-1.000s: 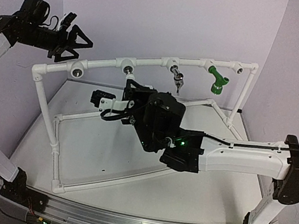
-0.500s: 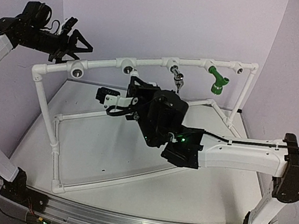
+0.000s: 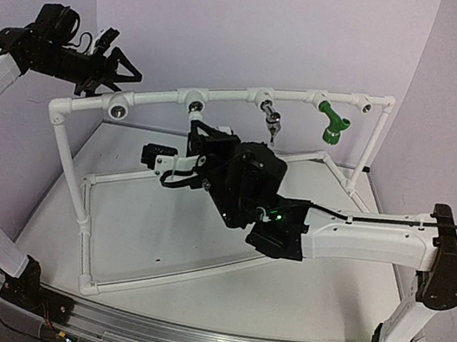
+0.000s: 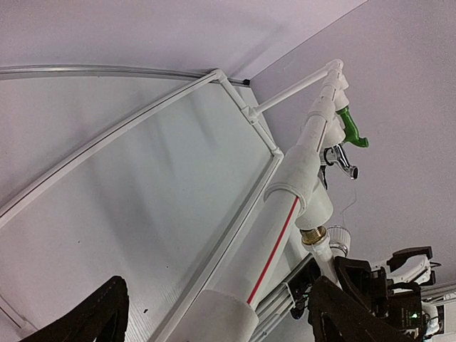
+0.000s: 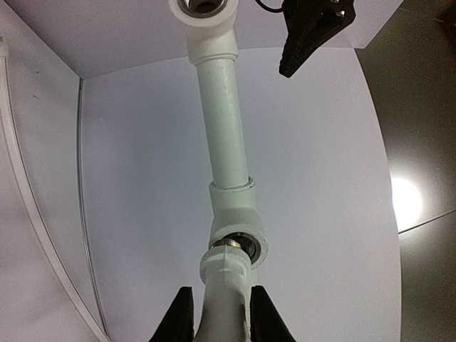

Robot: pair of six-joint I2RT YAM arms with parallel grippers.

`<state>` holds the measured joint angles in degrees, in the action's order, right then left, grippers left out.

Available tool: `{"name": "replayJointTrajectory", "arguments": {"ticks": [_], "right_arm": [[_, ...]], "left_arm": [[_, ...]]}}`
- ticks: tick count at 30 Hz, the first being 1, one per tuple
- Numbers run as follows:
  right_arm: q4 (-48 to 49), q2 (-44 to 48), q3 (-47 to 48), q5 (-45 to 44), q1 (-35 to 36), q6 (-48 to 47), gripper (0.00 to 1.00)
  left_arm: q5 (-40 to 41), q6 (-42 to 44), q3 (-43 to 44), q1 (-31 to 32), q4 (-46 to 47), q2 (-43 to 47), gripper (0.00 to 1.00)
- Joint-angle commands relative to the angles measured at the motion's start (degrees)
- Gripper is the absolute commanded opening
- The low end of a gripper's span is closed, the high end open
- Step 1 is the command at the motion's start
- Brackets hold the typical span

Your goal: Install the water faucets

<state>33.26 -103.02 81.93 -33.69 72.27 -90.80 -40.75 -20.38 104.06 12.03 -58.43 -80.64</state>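
The white faucet (image 5: 226, 285) is held between my right gripper's (image 5: 222, 315) black fingers. Its brass thread sits at the mouth of a round socket (image 5: 241, 229) on the white pipe frame's top bar (image 3: 228, 95). In the top view my right gripper (image 3: 200, 129) reaches up under that socket. A chrome faucet (image 3: 272, 124) and a green faucet (image 3: 331, 123) hang from sockets further right. My left gripper (image 3: 115, 70) is open and empty, with its fingers either side of the bar near the left end. The left wrist view shows the bar (image 4: 285, 206), the white faucet (image 4: 322, 251) and my left gripper (image 4: 214, 303).
The pipe frame's base rails (image 3: 167, 277) lie on the white table. Open sockets sit at the bar's left end (image 3: 118, 106) and right end (image 3: 367, 105). A vertical post (image 3: 373, 147) stands at the right back. Purple walls close in behind and at the sides.
My right wrist has turned back and forth while holding the white faucet at the socket. My left gripper has shifted slightly.
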Motion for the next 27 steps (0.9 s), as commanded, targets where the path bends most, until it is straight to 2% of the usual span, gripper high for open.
{"name": "replayJointTrajectory", "arguments": {"ticks": [1,21,27], "right_arm": [[3.04,-0.80,2.00,0.35,-0.48,-0.13,0.00],[1.66,-1.90,5.35,2.26,-1.82,-1.83,0.00],[0.22,-1.79,5.92,2.24,-2.00,-1.65,0.00]], "left_arm": [[-1.35,0.32,-0.97,0.08,-0.13,1.52,0.87],[-1.43,0.65,-1.86,0.03,-0.30,1.21,0.83],[-2.70,3.47,-2.32,0.09,-1.36,1.86,0.79]]}}
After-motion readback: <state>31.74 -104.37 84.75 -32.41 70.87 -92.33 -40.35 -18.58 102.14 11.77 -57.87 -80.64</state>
